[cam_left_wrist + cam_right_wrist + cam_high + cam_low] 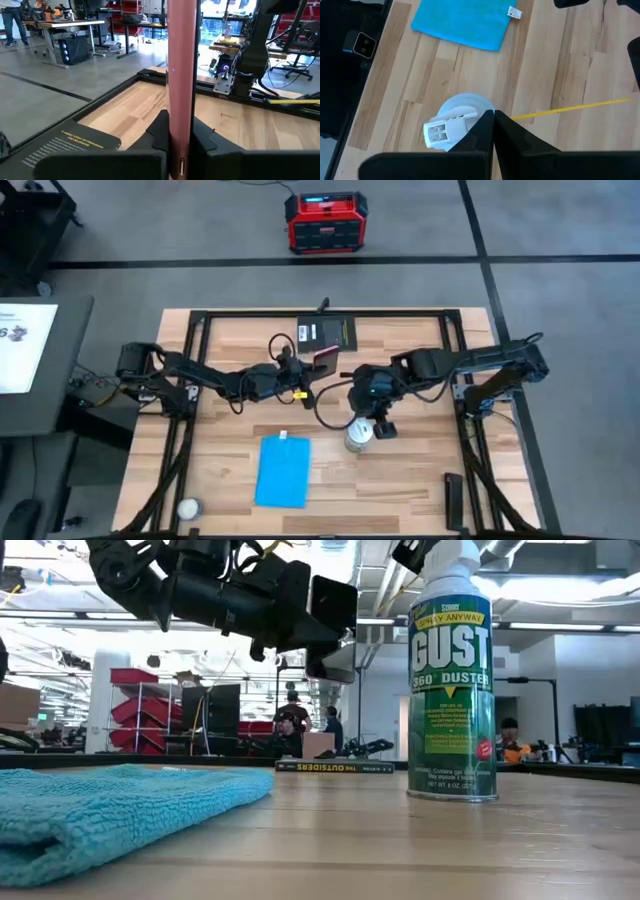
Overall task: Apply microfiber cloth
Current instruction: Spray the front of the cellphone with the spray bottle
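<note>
Microfiber cloth (pixel 284 471) lies flat on the bench, toward the near edge and a little left of centre, its white tag on the far side; nothing touches it. My left tool (pixel 300 376) is up over the middle of the bench, closed on the pink-backed phone (pixel 326 359), which it holds edge-up between the fingers; the left wrist view shows the phone's thin pink edge (pixel 181 80) standing straight in the clamp.

As I judge it, the step in hand is to bring cloth and phone together. I would keep the left grip steady with the phone's flat face turned outward, so a wipe can run along it rather than across the edge, and take the cloth from one corner so it drapes instead of bunching.

Moving right, the duster can (pixel 360 437) stands upright on the bench just right of the cloth. My right tool (pixel 492 116) hangs directly above its white nozzle (pixel 447 131), fingertips pressed together and holding nothing. That can is what stands in my way: reaching from there to the cloth, I risk clipping the nozzle and tipping the can.

Further off, a black book (pixel 327 333) lies near the far edge, and a slim black bar (pixel 454 501) rests by the near right corner.
</note>
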Robot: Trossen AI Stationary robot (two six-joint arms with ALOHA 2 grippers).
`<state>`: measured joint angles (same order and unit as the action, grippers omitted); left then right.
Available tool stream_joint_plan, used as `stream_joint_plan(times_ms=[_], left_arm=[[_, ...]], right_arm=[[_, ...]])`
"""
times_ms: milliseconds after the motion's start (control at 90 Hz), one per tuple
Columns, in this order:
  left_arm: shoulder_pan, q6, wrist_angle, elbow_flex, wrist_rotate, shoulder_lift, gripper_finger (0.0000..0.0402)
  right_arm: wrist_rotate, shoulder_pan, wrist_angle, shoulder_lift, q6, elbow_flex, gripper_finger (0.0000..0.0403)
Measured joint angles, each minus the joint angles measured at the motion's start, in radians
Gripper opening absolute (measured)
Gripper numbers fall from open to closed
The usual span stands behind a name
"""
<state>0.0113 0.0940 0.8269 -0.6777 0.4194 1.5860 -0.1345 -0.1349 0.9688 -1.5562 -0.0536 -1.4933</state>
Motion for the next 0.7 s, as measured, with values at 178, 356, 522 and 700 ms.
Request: stream_joint_plan(times_ms=[178,356,522,700], left_arm=[[0.0,0.005,-0.005,0.0,0.0,0.0,0.0004],[-0.01,0.025,-0.002,0.0,0.0,0.022,0.0004],[-0.019,0.049,0.026,0.0,0.002,0.062,0.0004],[-0.029,0.056,0.073,0.0,0.003,0.086,0.0004]], right_arm=[[0.0,0.0,-0.005,0.0,0.0,0.0,0.0],[0.0,0.0,-0.004,0.0,0.0,0.0,0.0],[0.0,0.0,0.0,0.0,0.0,0.001,0.0],[0.0,0.0,0.0,-0.002,0.001,0.001,0.0]])
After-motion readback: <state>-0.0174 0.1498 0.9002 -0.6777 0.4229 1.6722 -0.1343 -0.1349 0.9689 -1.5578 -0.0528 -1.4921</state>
